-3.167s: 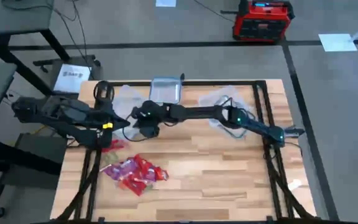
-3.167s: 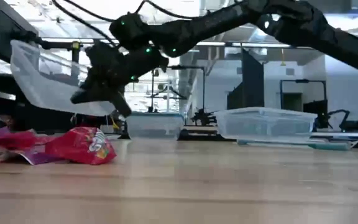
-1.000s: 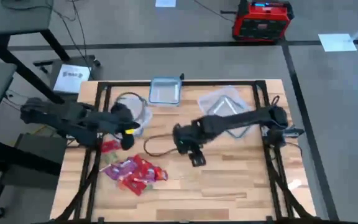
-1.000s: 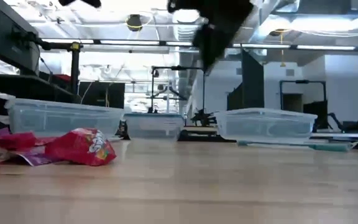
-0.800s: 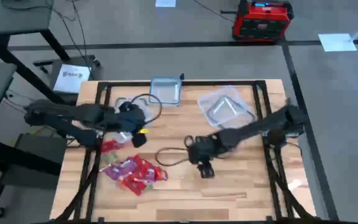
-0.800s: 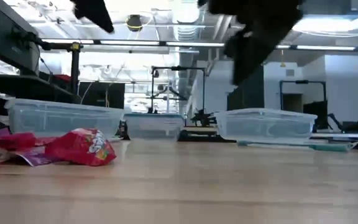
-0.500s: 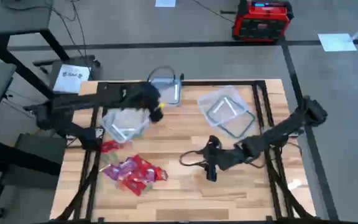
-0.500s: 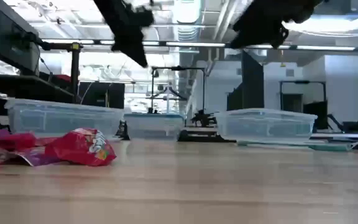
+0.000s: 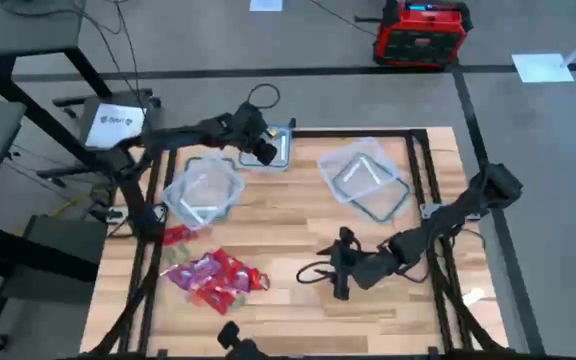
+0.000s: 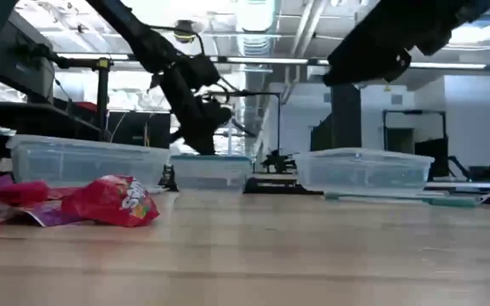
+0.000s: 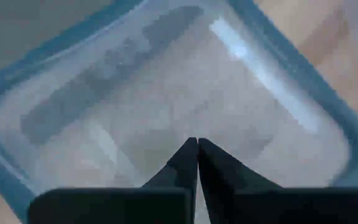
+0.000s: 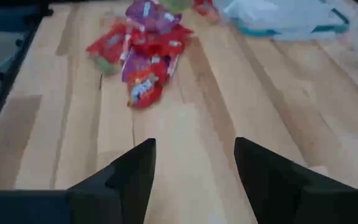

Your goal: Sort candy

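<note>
While the candy (image 9: 213, 277) lies heaped near the front-left corner of the wooden worktop (image 9: 298, 225), nothing touches it: a loose pile of small crinkled packets in shiny red, pink and purple wrappers, with one red piece (image 9: 175, 236) a little apart on the side toward the tubs. Behind the pile, toward the worktop's far edge, sits a clear plastic tub (image 9: 204, 190) with a bluish rim, turned at an angle. Farther back and just right of that tub, a smaller clear container (image 9: 273, 147) with a blue rim rests at the rear edge, and the left gripper (image 9: 258, 145) hangs over it, its dark fingers (image 11: 194, 163) pressed together into a point above the container's frosted bottom. Right of the small container, another clear tub (image 9: 366, 177) stands skewed on the planks. Well in front of that tub, the right gripper (image 9: 340, 272) hovers above bare wood, facing the candy with open worktop between them; its fingers (image 12: 129, 174) are spread and pinch nothing. Beyond the far edge, on the grey floor, stands a red box (image 9: 420, 32).
</note>
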Controlling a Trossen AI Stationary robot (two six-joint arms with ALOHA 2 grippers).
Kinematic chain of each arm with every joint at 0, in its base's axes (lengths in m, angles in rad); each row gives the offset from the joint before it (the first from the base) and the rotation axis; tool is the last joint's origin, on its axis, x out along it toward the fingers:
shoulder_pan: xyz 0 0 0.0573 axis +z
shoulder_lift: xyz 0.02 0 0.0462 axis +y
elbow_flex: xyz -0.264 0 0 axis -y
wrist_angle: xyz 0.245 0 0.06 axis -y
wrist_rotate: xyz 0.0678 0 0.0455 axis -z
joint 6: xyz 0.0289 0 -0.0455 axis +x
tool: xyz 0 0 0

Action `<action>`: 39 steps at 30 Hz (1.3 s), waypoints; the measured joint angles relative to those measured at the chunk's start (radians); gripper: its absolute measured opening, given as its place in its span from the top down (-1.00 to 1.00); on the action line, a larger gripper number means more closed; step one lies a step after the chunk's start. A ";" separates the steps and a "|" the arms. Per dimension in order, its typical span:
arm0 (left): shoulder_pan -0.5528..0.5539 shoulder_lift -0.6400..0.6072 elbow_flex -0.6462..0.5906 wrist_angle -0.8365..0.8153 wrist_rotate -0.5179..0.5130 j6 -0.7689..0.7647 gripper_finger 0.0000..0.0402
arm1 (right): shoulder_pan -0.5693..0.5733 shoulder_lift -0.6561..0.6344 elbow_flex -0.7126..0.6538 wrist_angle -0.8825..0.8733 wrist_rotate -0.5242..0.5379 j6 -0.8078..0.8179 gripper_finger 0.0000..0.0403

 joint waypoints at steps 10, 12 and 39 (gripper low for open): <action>-0.216 -0.031 -0.001 -0.144 0.078 0.058 1.00 | -0.005 -0.002 0.000 -0.031 0.001 -0.007 -0.02; -0.280 -0.035 -0.001 -0.188 0.079 0.061 1.00 | -0.005 -0.002 0.000 -0.027 0.002 -0.007 -0.02; -0.849 -0.324 -0.179 -0.244 -0.188 -0.257 1.00 | -0.149 -0.011 0.063 0.012 -0.058 -0.119 -0.02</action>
